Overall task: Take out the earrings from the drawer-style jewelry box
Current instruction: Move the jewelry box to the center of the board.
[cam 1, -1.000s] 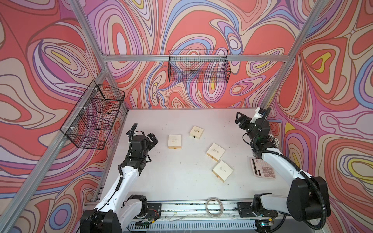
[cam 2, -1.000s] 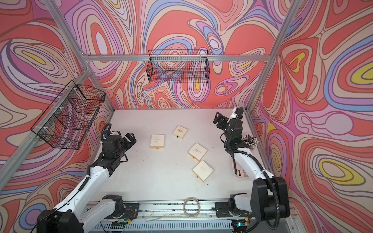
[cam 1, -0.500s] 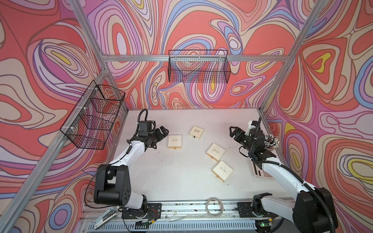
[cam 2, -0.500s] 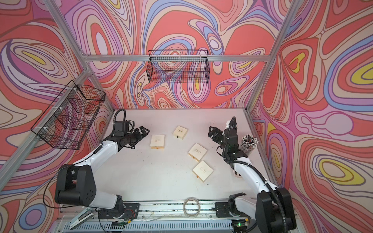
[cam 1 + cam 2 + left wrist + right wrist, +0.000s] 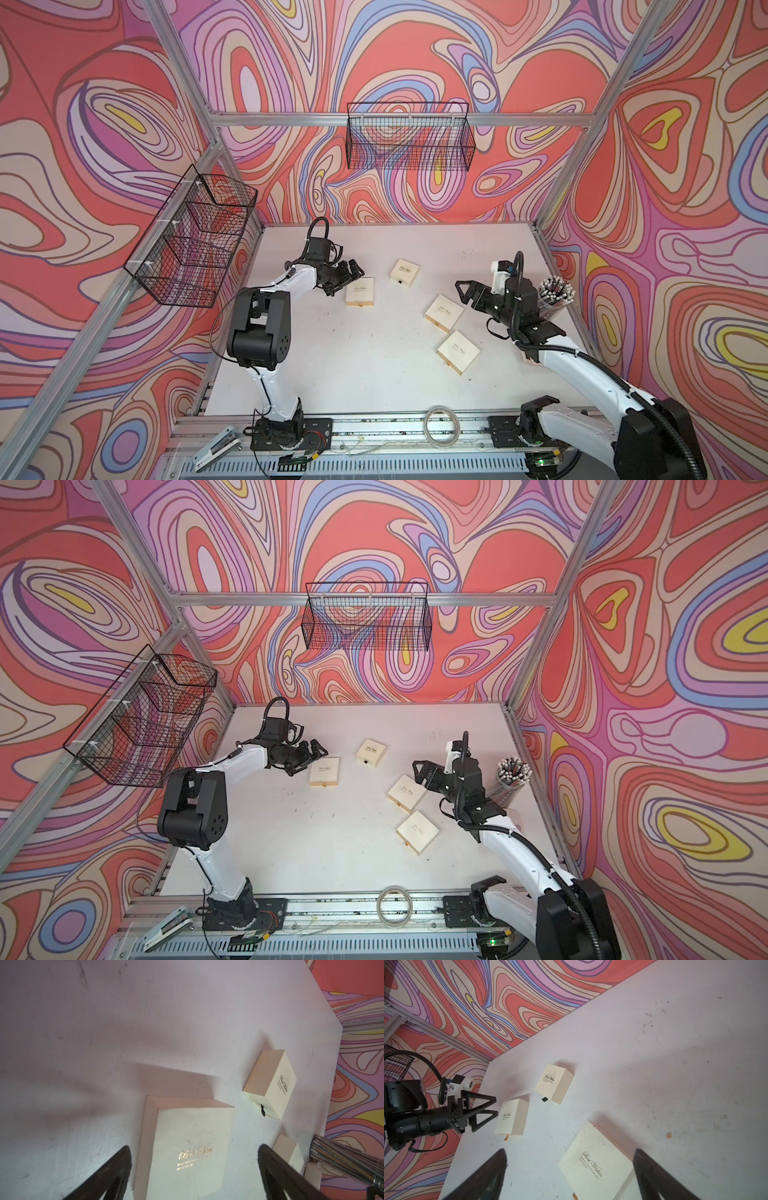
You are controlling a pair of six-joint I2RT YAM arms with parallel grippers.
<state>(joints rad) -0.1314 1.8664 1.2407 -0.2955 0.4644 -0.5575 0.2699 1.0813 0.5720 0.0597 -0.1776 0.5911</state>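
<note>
Your left fingers (image 5: 118, 1165) are standing spread apart and grasping nothing, reaching low over the bench (image 5: 365, 374) just beside a flat cream box (image 5: 360, 291) with script lettering on its lid. Your right fingers (image 5: 496, 1165) are also gaping wide and empty, hanging near a second cream box (image 5: 444, 312) lying askew. A third cream box (image 5: 458, 351) is sitting just beside that one, nearer the arm bases, and a smaller box (image 5: 404, 272) with a black pull tab is resting farther back. All four are looking shut, and the earrings are not showing in any view. A cup of black white-tipped sticks (image 5: 555, 291) is standing at the bench's right edge, beside your right wrist
</note>
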